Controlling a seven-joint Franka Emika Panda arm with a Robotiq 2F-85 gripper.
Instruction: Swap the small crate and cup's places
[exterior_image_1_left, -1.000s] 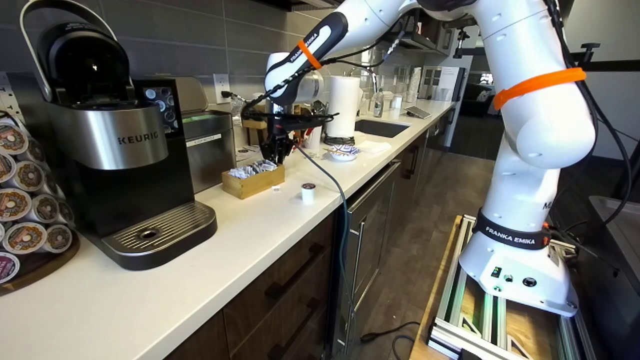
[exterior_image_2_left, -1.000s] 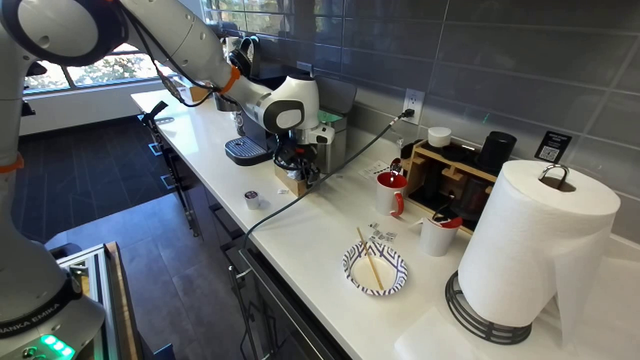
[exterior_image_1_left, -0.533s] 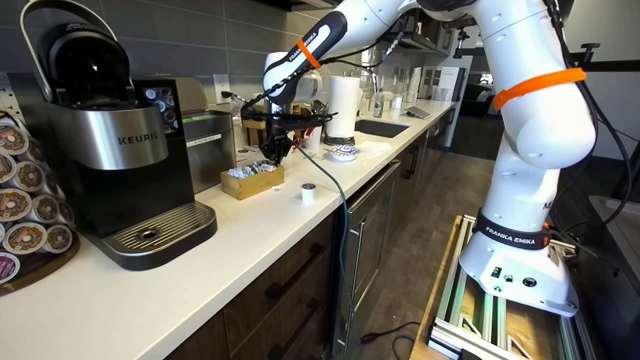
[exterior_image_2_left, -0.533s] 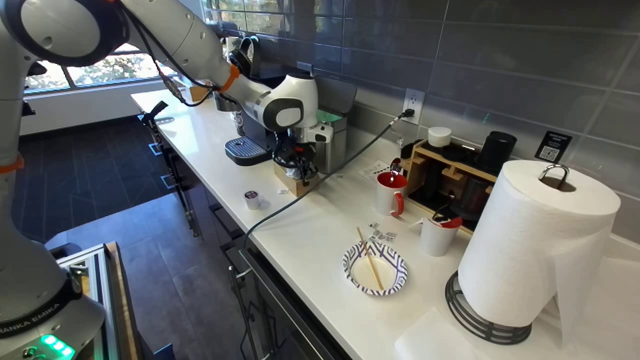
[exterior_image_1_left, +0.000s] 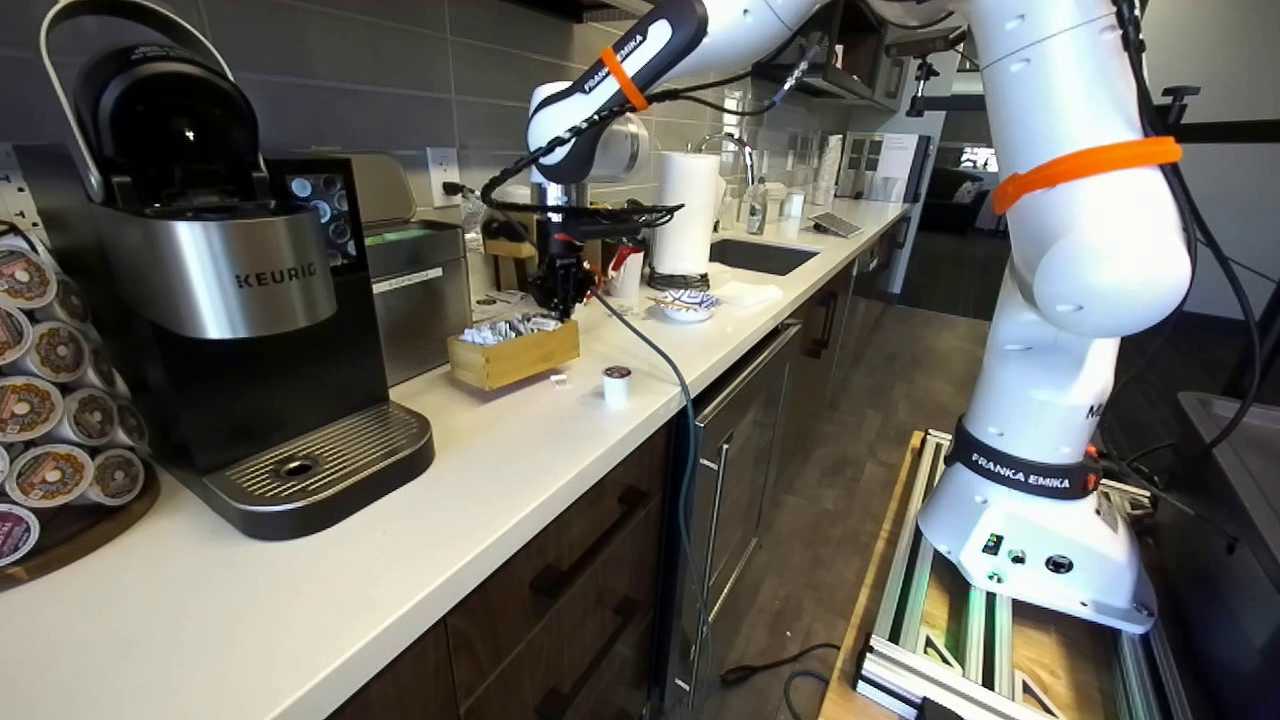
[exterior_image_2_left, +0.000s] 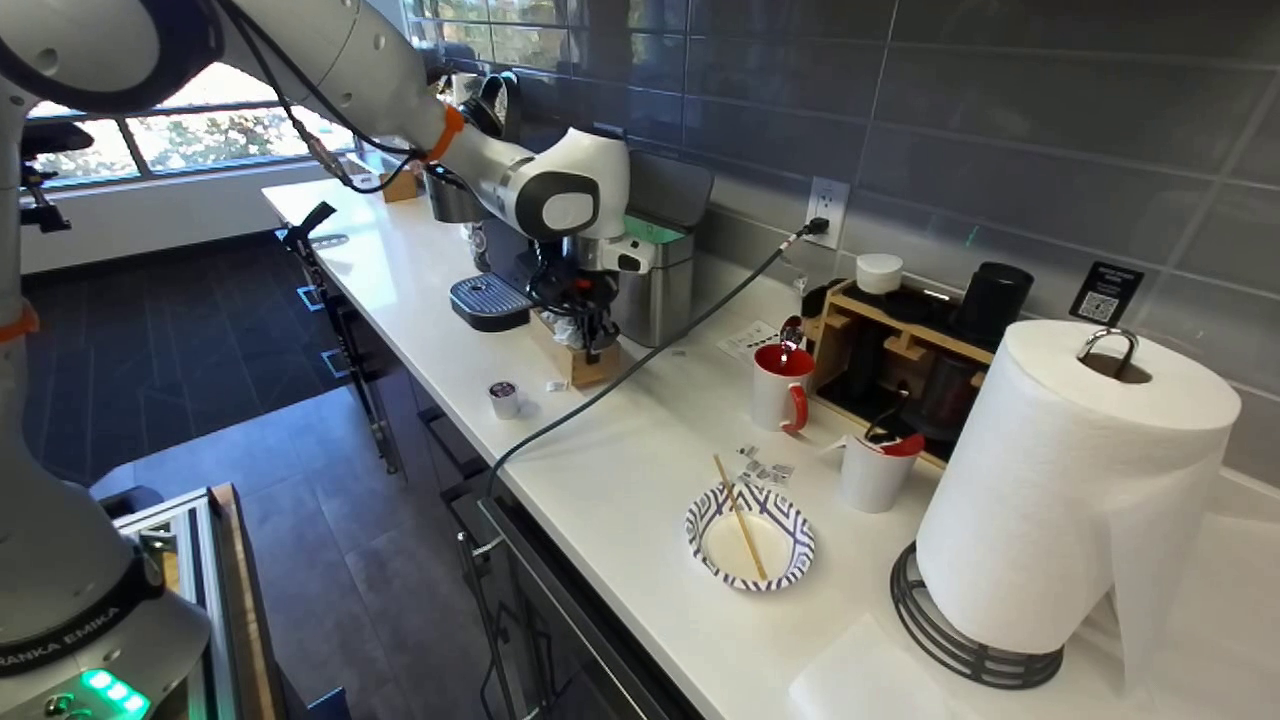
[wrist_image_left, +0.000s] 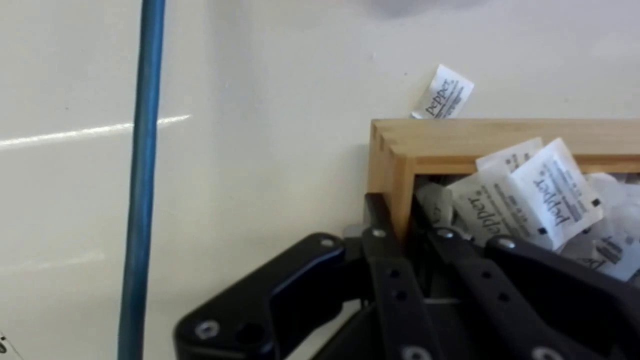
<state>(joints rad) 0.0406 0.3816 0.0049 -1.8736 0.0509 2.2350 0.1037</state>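
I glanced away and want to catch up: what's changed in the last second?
The wooden crate has risen off the counter, at least at its held end, and drawn slightly toward the counter's front. A loose pepper packet beside it shifted slightly that way too. The jaws clasp the crate by one end; when they closed, I can't tell. The coffee pod, patterned bowl and paper-towel roll stayed put.

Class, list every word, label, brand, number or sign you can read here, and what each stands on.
"KEURIG": coffee machine.
"FRANKA EMIKA": robot arm, base collar and forearm.
"pepper": packets inside the small crate, plus a loose packet beside it.
Too small or blurred: finer packet print, stacked pods, grey bin label, black sign with a QR code, leaflet.
Partly hidden: lettering above the collar.
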